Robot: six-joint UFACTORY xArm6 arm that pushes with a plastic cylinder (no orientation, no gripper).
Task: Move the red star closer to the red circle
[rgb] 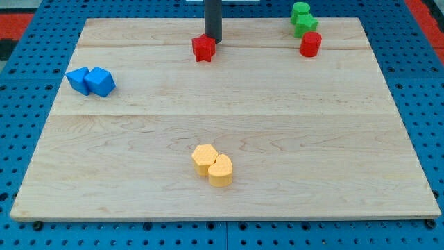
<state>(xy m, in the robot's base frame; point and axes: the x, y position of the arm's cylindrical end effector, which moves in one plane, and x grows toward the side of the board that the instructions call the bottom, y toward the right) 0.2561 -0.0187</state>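
The red star (203,48) lies near the view's top, left of centre, on the wooden board (222,125). The red circle (310,44) stands to the view's right of it, near the top right, over a third of the board's width away. My tip (213,39) is the lower end of the dark rod and sits just above and right of the red star, touching or almost touching its upper right edge.
Two green blocks (302,19) sit right above the red circle, touching or nearly touching it. Two blue blocks (91,81) lie at the view's left. Two yellow blocks (213,165) lie below centre. The board's top edge is close behind the star.
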